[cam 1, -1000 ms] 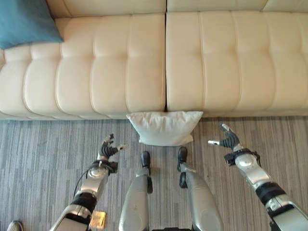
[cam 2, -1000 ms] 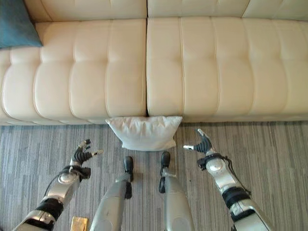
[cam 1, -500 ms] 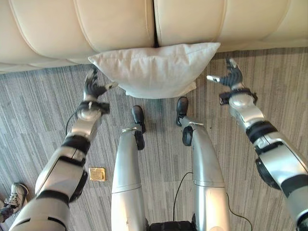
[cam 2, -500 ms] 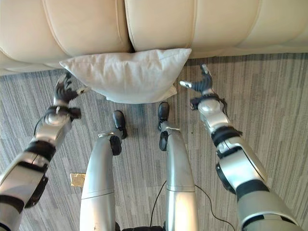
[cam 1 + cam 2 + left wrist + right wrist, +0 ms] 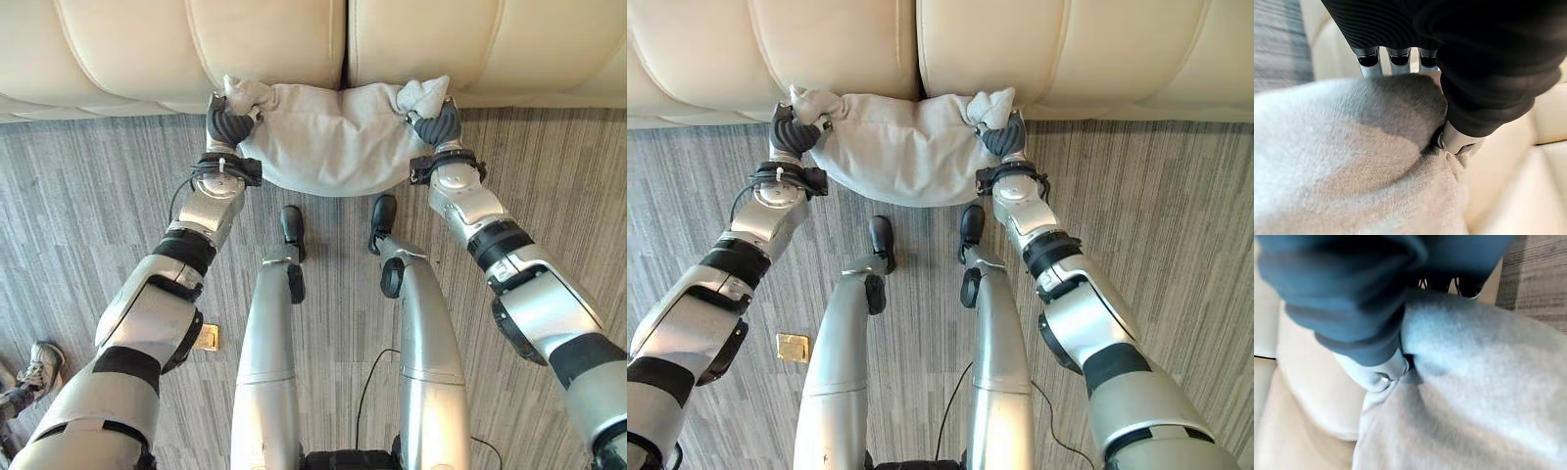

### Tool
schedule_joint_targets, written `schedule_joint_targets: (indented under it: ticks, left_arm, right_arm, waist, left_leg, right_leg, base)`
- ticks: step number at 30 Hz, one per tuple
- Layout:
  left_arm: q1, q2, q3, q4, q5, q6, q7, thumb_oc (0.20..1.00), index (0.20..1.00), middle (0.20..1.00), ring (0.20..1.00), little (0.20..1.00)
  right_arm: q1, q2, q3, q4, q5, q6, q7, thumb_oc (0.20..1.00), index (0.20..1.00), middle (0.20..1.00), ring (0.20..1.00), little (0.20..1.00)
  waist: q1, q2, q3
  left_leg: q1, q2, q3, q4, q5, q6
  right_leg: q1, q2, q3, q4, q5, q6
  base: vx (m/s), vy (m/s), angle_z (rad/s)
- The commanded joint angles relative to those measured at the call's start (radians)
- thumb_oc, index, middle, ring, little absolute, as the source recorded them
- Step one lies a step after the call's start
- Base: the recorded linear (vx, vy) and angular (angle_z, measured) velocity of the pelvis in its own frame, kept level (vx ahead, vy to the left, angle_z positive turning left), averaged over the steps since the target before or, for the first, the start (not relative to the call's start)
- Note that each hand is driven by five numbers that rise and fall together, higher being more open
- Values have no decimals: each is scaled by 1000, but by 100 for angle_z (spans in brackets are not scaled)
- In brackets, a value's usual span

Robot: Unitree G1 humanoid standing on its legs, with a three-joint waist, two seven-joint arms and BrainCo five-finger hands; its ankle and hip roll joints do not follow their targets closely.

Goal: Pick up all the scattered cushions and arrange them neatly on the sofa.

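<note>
**Both hands now on the white cushion**

Status change: a moment ago both my hands hung open either side of the white cushion (image 5: 328,147), not touching it. Now both are clamped on it. Left hand (image 5: 228,125) has its fingers curled round the cushion's left upper corner, right hand (image 5: 439,125) the same on the right upper corner. Fabric bunches up above each grip, and the middle of the cushion sags between them.

Left wrist view confirms: my fingers (image 5: 1371,61) go over the grey-white fabric, thumb dug into it from the near side. Right wrist view shows the same pinch on that corner.

Cushion position: against the front of the cream sofa (image 5: 274,49), right below the seam between the two seat sections, over the grey striped carpet (image 5: 88,206). Can't tell whether its lower edge is off the carpet yet.

Also, my head has dipped since a second ago, so the view is closer in.

Meaning for the task: grasp done, lift and place on the seat not yet done. Corner grips on soft fabric may slip, so I'd lift evenly with both hands.
</note>
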Motion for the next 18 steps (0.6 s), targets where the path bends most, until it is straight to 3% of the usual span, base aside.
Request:
schedule_joint_targets:
  ticks: [1, 5, 6, 8, 9, 13, 14, 18]
  left_arm:
    - [78, -86, 41, -197, 45, -131, -21, 200, 200, 200, 200, 200]
    - [289, -106, 102, -333, 78, -126, -39, 200, 200, 200, 200, 200]
    - [410, -122, 130, -405, 85, -122, -58, 200, 200, 200, 200, 200]
    - [412, -122, 129, -406, 85, -121, -58, 200, 200, 200, 200, 200]
    - [530, -133, 149, -470, 104, -114, -86, 200, 200, 200, 200, 200]
    - [727, -87, 182, -566, 192, -90, -141, 200, 200, 200, 200, 200]
    - [801, -66, 197, -611, 217, -85, -170, 200, 200, 200, 200, 200]
    - [884, -42, 215, -673, 239, -86, -201, 200, 200, 200, 200, 200]
  right_arm:
    - [93, 78, -25, -239, -82, -106, 75, 200, 200, 200, 200, 200]
    - [318, 60, -85, -432, -125, -112, 126, 200, 200, 200, 200, 200]
    - [438, 55, -114, -534, -142, -120, 154, 200, 200, 200, 200, 200]
    - [440, 54, -114, -536, -142, -119, 154, 200, 200, 200, 200, 200]
    - [556, 52, -145, -643, -150, -133, 191, 200, 200, 200, 200, 200]
    - [752, 4, -204, -815, -145, -145, 264, 200, 200, 200, 200, 200]
    - [831, -18, -224, -899, -140, -150, 309, 200, 200, 200, 200, 200]
    - [925, -51, -256, -1002, -134, -156, 349, 200, 200, 200, 200, 200]
  waist:
    - [-13, 25, -143]
    - [-24, 4, -148]
    - [-28, -3, -161]
    - [-28, -3, -158]
    - [-33, -9, -175]
    - [-47, -8, -226]
    - [-56, -6, -264]
    - [-67, -2, -318]
  left_leg:
    - [124, 6, -16, -86, -82, -28]
    - [361, 5, -1, -241, -31, -34]
    - [482, 4, 5, -306, -23, -38]
    - [490, 4, 5, -310, -21, -38]
    - [607, 10, 16, -372, -11, -42]
    - [794, 22, 33, -469, 5, -49]
    - [848, 23, 43, -500, 13, -49]
    - [946, 28, 59, -559, 22, -53]
  right_leg:
    - [126, 9, 53, -48, -148, 125]
    - [349, 3, 35, -201, -90, 132]
    - [470, 3, 27, -265, -82, 137]
    - [477, 4, 27, -268, -81, 137]
    - [594, 6, 20, -324, -75, 145]
    - [780, 16, 11, -419, -66, 153]
    - [835, 26, 9, -455, -63, 155]
    - [926, 45, 9, -507, -66, 157]
  base:
    - [0, 0, 0]
    - [45, -7, -10]
    - [158, -21, -13]
    - [117, -13, -6]
    - [194, -5, -6]
    - [236, -7, -14]
    - [256, -22, -5]
    - [158, -36, -7]
